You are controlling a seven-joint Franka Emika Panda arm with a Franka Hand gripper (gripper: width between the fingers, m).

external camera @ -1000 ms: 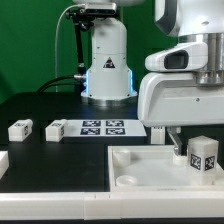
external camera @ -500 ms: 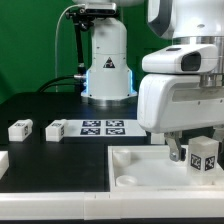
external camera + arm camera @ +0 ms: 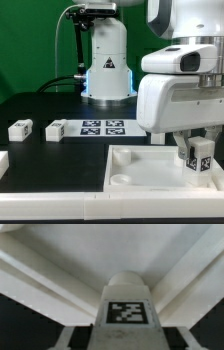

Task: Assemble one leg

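My gripper (image 3: 199,160) is shut on a leg (image 3: 201,153), a small white block with a black-and-white tag. It holds the leg upright over the near right corner of the large white square piece (image 3: 150,165). In the wrist view the leg (image 3: 127,300) fills the middle with its tag facing the camera. The gripper (image 3: 127,339) clamps it from both sides, and the square piece's ribs (image 3: 60,269) lie behind it. Whether the leg's lower end touches the piece is hidden.
Two more legs (image 3: 19,129) (image 3: 56,129) lie on the black table at the exterior view's left, and another white part (image 3: 3,160) sits at the left edge. The marker board (image 3: 105,126) lies behind the square piece. A round corner socket (image 3: 125,181) shows at its near left.
The arm has shifted slightly toward the exterior view's left and its gripper has closed on the leg. The leg looks turned a little, its tag now darker.
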